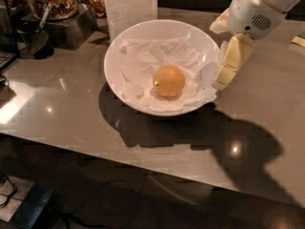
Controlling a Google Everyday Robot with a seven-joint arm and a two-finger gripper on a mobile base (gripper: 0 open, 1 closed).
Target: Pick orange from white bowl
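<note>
The orange is round and yellow-orange with a small dark spot on its left side. It lies on crumpled white paper near the middle of the white bowl, which stands on the grey countertop. My gripper hangs from the cream arm at the upper right, its fingers pointing down over the bowl's right rim, to the right of the orange and above it. It holds nothing.
A tall white container stands behind the bowl. Jars and a tray of nuts sit at the back left, with a dark cup beside them. The counter's front edge runs across the lower part of the view.
</note>
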